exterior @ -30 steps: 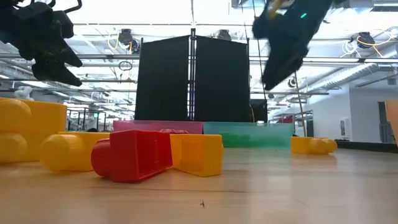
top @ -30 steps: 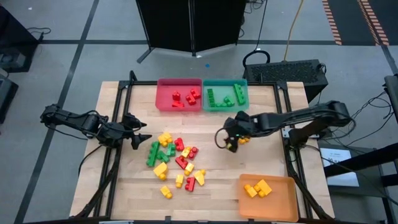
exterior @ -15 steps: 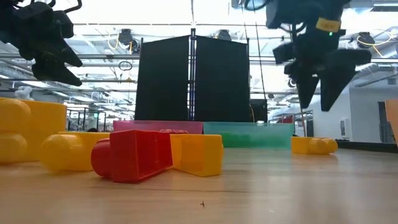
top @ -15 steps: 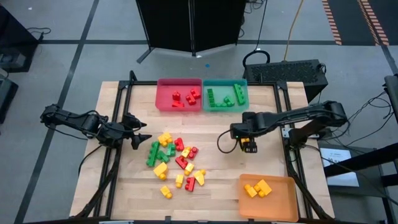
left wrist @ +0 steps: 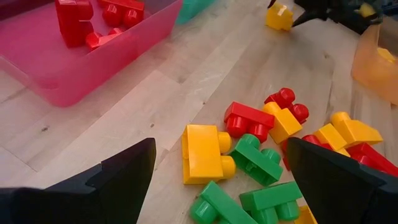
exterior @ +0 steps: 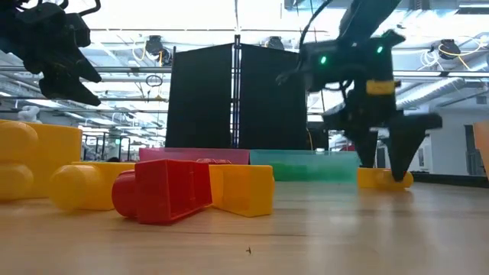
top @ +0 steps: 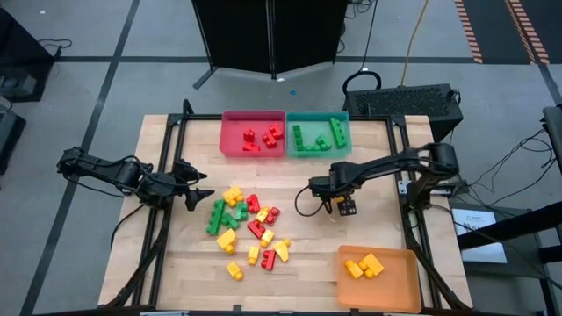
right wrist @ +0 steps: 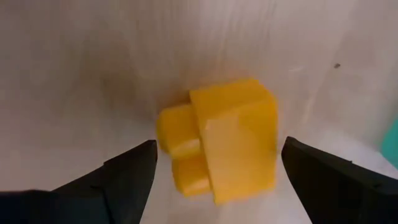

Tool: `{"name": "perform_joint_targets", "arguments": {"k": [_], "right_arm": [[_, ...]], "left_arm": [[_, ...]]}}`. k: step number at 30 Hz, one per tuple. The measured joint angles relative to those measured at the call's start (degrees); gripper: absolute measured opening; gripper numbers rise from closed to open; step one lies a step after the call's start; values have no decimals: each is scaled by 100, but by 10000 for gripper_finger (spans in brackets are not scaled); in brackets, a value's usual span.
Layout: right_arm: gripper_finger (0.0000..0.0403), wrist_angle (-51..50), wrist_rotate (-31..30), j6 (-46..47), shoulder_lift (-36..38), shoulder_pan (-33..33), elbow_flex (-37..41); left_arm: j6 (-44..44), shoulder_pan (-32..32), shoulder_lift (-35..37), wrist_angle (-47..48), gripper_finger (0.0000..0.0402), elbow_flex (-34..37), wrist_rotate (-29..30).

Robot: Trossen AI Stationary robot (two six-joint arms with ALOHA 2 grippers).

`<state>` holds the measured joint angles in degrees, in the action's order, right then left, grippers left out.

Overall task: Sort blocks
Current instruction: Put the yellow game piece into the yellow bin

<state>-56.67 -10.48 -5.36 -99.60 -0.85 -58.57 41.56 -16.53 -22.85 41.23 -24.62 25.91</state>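
The loose blocks (top: 246,226), red, green and yellow, lie in a pile left of the table's middle. One yellow block (right wrist: 221,146) lies apart on the wood, right of the pile, and shows in the low view (exterior: 386,179). My right gripper (top: 341,207) points straight down over it, open, with one finger on each side of the block (exterior: 384,169) and a thin gap showing at each finger. My left gripper (top: 202,195) hangs open above the table, left of the pile (left wrist: 221,168).
A red tray (top: 253,133) and a teal tray (top: 318,133) stand side by side at the far edge, holding red and green blocks. An orange tray (top: 378,276) with yellow blocks sits at the near right corner. Bare wood lies between the pile and the orange tray.
My right gripper has swung from a slant to pointing straight down and has dropped from well above the table onto the lone yellow block, its fingers now straddling it. The blocks have stayed where they were.
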Motion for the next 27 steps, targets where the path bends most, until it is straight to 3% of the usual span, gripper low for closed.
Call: {"name": "perform_joint_targets", "arguments": {"k": [5,10,13,19,27], "right_arm": [[326,174,77,179,-478,-65,-29],[249,168,239,456,-604,-71,-37],[249,108,254,641,-540,-67,-25],[249,37,373,1234,-57,-63,24],[249,2,348,2583,1424,242,9]], "left_arm": [[0,0,0,2,361,-2,0],[0,1,-1,0,361,0,-2],[1,1,0,0,361,0,-3],[0,2,-2,0,361,-2,-7],[0,2,0,2,361,0,-33]]}}
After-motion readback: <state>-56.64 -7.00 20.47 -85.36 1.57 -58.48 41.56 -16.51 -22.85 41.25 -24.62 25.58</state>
